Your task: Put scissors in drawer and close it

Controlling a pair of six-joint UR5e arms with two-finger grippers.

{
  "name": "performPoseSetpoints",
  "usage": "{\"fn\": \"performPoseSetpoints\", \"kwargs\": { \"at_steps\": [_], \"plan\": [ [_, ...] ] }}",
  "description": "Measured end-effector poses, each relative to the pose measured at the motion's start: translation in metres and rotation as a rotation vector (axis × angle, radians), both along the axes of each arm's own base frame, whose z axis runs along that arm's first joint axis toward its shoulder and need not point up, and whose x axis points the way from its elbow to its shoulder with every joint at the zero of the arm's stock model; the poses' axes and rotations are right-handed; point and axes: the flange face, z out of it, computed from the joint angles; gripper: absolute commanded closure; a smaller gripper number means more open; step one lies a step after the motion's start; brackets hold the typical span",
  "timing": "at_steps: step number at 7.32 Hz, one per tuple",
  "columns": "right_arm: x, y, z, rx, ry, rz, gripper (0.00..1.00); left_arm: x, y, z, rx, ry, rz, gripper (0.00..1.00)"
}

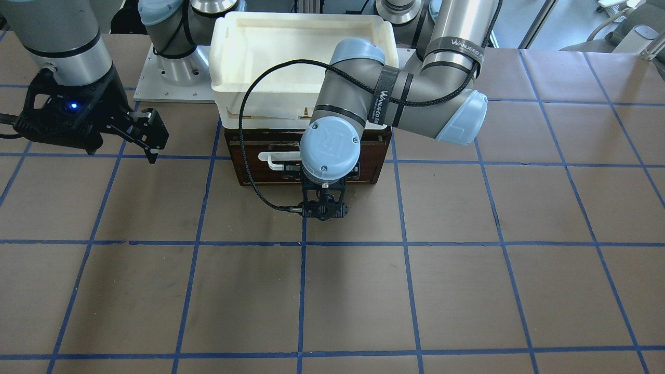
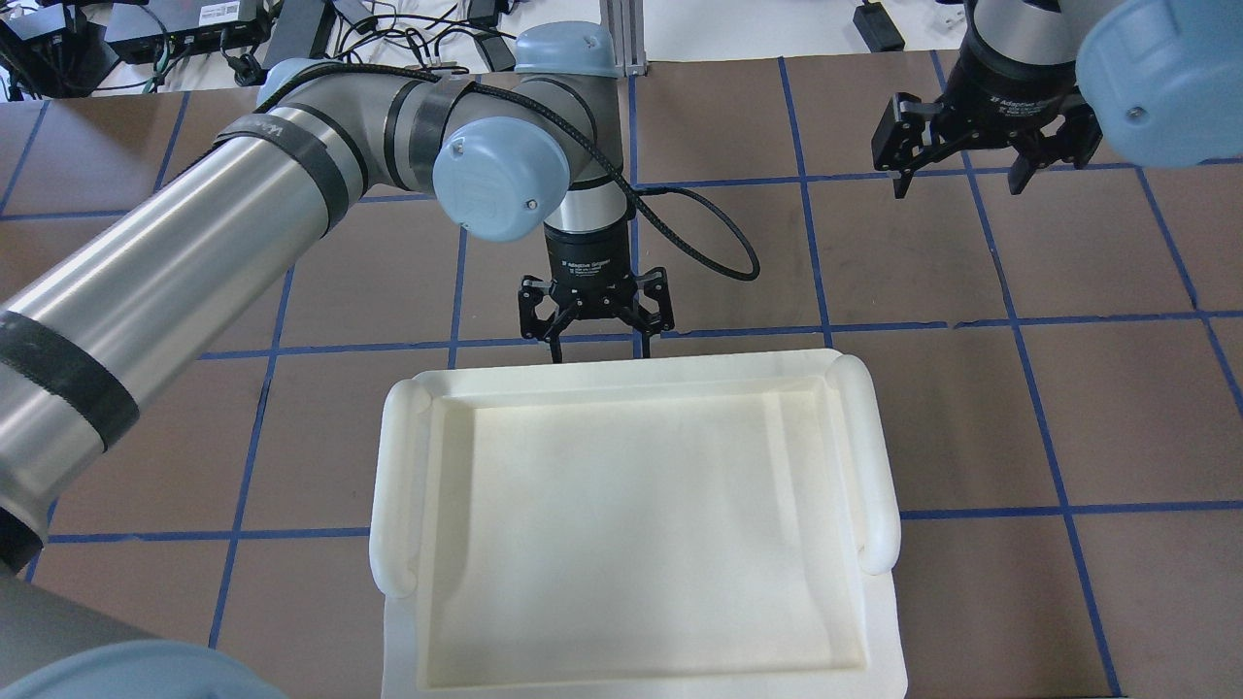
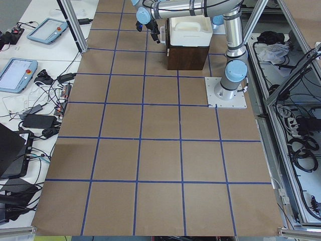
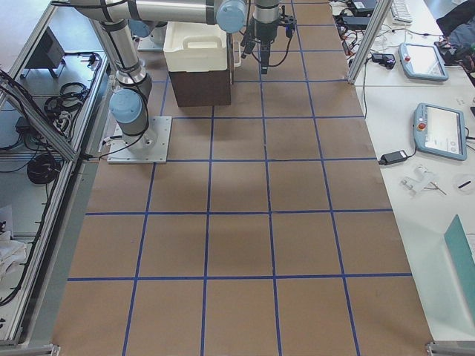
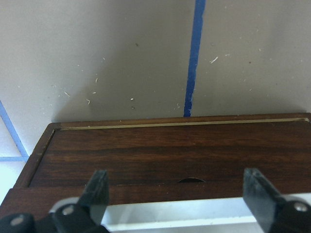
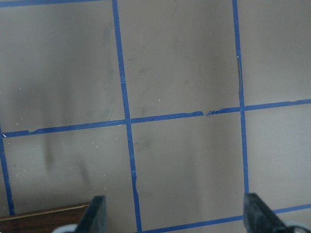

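The drawer's dark brown front [image 5: 170, 155] with its white bar handle [image 5: 194, 216] sits pushed into the dark wooden box [image 1: 260, 174]. Only a thin light strip shows along its top edge. My left gripper [image 5: 177, 194] is open and empty. It hangs just above the handle, one finger on either side of its middle, and also shows in the overhead view [image 2: 599, 349]. My right gripper [image 2: 957, 180] is open and empty over bare table, well off to the side. The right wrist view [image 6: 176, 216] shows only the table under it and a corner of the wooden box. The scissors are not in view.
A white tray [image 2: 398, 485] sits on top of the wooden box and hides it from overhead. The left arm's wrist [image 1: 330, 148] covers the middle of the drawer front. The table is brown with a blue tape grid [image 1: 405, 244].
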Motion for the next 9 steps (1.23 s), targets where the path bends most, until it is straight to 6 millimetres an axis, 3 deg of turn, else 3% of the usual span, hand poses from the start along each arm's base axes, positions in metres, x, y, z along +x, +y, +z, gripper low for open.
{"fn": "performPoseSetpoints", "kwargs": {
  "at_steps": [9],
  "plan": [
    [0.0038,0.0080,-0.0070,0.043,0.001,0.014,0.00,0.0055,0.0125,-0.0019,0.035,-0.013,0.002,0.00]
  ]
}}
